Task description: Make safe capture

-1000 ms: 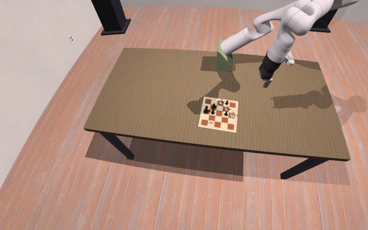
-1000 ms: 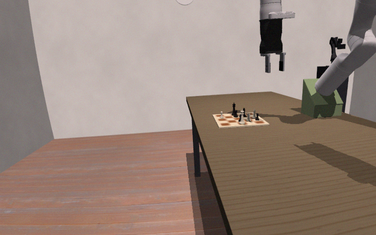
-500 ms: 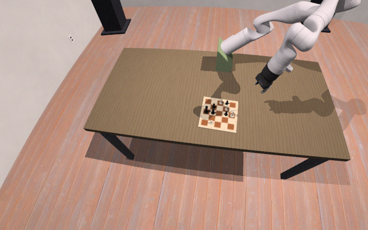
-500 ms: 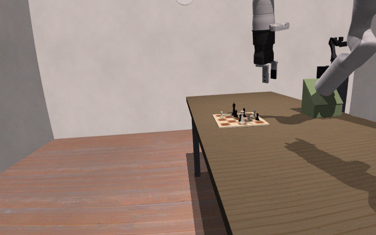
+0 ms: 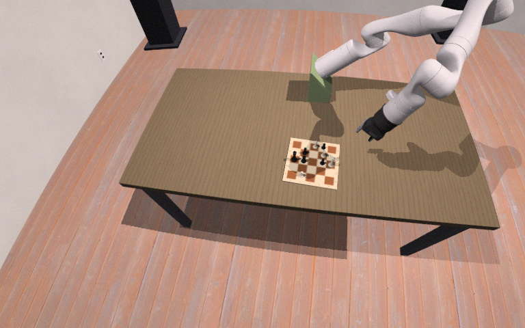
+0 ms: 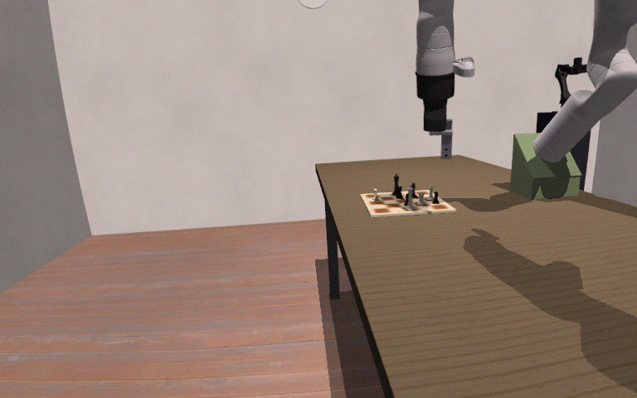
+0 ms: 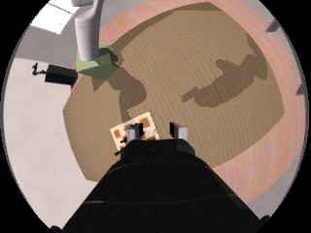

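A small chessboard [image 5: 328,182] [image 6: 385,211] [image 7: 120,132] lies on the brown table [image 5: 217,131] [image 6: 469,290]. Several black and white pieces stand upright on it. The tallest black piece [image 5: 294,156] [image 6: 396,184] stands at the board's left side in the top view. A white piece [image 5: 331,162] [image 6: 410,198] stands near the right side, and a small white pawn [image 5: 301,174] [image 6: 375,194] stands alone toward the front. My gripper [image 5: 365,132] [image 6: 445,146] [image 7: 156,128] is open and empty. It hangs high above the table, to the right of and behind the board.
A green block-shaped arm base [image 5: 318,89] [image 6: 540,173] [image 7: 97,64] stands at the table's back. The arm's shadow [image 5: 422,158] [image 6: 540,281] falls on the table right of the board. Black stands [image 5: 158,22] are on the wooden floor behind.
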`<state>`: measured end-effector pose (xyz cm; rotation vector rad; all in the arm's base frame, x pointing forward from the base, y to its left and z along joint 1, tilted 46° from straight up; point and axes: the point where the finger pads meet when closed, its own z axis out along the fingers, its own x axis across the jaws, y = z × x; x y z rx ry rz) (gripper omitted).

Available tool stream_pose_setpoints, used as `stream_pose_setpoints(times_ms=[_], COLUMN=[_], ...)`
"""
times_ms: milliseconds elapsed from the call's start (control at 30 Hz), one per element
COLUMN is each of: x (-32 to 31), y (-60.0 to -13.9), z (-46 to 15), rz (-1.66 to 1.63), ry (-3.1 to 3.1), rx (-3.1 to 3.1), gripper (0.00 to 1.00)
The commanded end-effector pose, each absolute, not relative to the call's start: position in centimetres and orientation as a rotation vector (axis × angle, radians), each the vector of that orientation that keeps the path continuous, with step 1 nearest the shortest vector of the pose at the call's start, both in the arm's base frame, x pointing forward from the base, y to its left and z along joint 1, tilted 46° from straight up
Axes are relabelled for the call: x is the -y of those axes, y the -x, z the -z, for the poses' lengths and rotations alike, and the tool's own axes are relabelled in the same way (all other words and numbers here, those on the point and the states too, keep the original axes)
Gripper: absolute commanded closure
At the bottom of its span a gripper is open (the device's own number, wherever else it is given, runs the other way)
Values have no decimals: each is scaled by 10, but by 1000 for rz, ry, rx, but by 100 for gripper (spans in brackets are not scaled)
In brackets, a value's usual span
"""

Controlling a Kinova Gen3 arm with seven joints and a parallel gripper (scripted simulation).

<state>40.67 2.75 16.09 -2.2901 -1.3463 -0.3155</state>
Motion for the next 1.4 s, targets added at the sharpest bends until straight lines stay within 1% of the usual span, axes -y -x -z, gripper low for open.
stream_pose_setpoints(times_ms=[0, 267, 333, 800, 900, 1367], x=[-34, -45, -45, -65, -67, -90], y=[-411, -427, -427, -456, -458, -484], z=[-154, -133, -133, -104, -102, -85], rz=[324, 362, 362, 374, 373, 336], ry=[2236, 2006, 2006, 1460, 1418, 848], rx=[1466, 1894, 1894, 2506, 2541, 2895], gripper=[0, 0, 0, 0, 0, 0])
